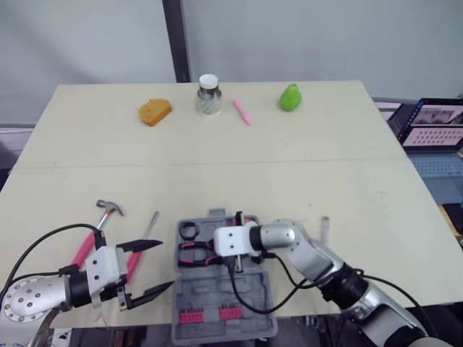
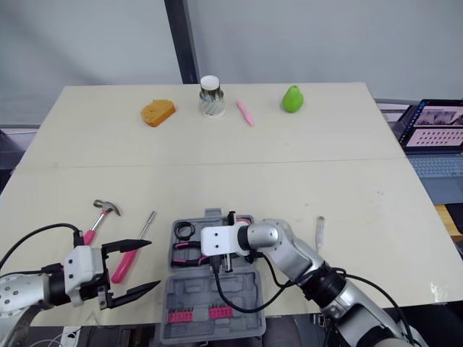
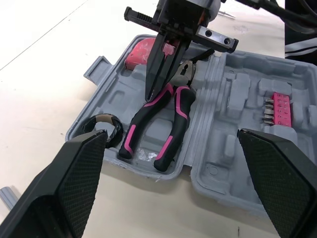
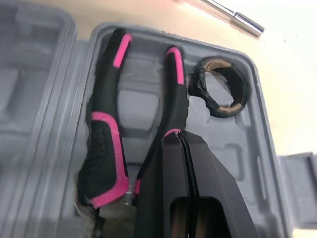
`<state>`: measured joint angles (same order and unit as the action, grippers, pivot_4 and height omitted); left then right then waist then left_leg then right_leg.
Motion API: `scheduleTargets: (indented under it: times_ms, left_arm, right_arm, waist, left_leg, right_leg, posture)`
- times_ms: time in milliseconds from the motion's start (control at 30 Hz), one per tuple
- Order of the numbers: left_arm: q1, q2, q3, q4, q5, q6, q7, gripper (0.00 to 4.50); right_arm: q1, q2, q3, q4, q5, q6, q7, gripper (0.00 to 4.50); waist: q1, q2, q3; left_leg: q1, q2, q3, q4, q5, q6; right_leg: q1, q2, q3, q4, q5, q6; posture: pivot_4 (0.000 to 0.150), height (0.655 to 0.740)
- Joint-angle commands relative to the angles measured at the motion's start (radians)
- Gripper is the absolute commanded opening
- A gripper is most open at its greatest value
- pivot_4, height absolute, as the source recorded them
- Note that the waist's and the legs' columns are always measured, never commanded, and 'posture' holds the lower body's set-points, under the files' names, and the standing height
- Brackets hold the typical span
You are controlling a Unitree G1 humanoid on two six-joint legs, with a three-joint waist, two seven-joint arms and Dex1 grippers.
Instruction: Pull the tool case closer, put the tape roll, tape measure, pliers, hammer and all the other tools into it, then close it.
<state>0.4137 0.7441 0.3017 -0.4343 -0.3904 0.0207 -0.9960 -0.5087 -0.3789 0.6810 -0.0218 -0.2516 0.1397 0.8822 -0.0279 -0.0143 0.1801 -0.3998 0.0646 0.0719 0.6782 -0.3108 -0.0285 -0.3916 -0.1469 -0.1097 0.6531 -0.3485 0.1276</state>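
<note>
A big pale wooden table [image 1: 325,181] holds a grey plastic tool case [image 1: 199,296], lying open at the near edge. The left gripper [image 1: 166,265] hangs just left of the case. Its two black fingers are spread wide, and it holds nothing. The right gripper [image 3: 150,94] reaches down into the case with its fingers pressed together. Their tips touch the pliers with black and pink handles [image 3: 148,111], which lie in the case. A hammer with a pink handle [image 1: 98,228] lies on the table left of the case. A small black tape roll [image 4: 199,91] sits in the case beside the pliers.
</note>
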Motion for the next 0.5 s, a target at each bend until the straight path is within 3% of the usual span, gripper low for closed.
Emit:
scheduleTargets:
  times_ms: [33,200,367,500]
  left_arm:
    - [0.003,-0.004,0.004,-0.027,-0.002,-0.008,0.007,4.5]
    - [0.002,-0.006,-0.001,-0.028,0.001,-0.006,0.011,4.5]
    - [0.001,-0.005,-0.005,-0.026,0.003,-0.006,0.014,4.5]
    - [-0.003,-0.004,-0.008,-0.022,0.005,-0.004,0.019,4.5]
  right_arm:
    - [0.033,-0.01,0.038,0.055,-0.044,0.012,0.02,0.02]
    - [0.036,-0.006,0.055,0.075,-0.079,-0.012,0.025,0.02]
    - [0.034,-0.007,0.069,0.092,-0.116,-0.034,0.034,0.02]
    - [0.037,-0.006,0.074,0.101,-0.132,-0.04,0.038,0.02]
  waist:
    - [0.0,0.0,0.0]
    - [0.0,0.0,-0.001]
    - [0.0,0.0,-0.003]
    - [0.0,0.0,-0.004]
  left_leg:
    - [0.0,0.0,0.0,0.0,0.0,0.0]
    - [0.004,0.0,0.002,-0.002,0.0,0.0]
    - [0.02,0.0,0.005,-0.013,0.0,-0.001]
    - [0.025,0.001,0.008,-0.015,-0.001,-0.002]
  right_leg:
    - [0.0,0.0,0.0,0.0,0.0,0.0]
    - [0.002,0.0,0.001,0.0,0.0,0.0]
    - [0.015,0.0,0.002,-0.01,0.0,-0.001]
    - [0.017,0.0,0.003,-0.01,-0.001,-0.001]
  posture:
    - [0.15,0.74]
    - [0.15,0.74]
    - [0.15,0.74]
    - [0.15,0.74]
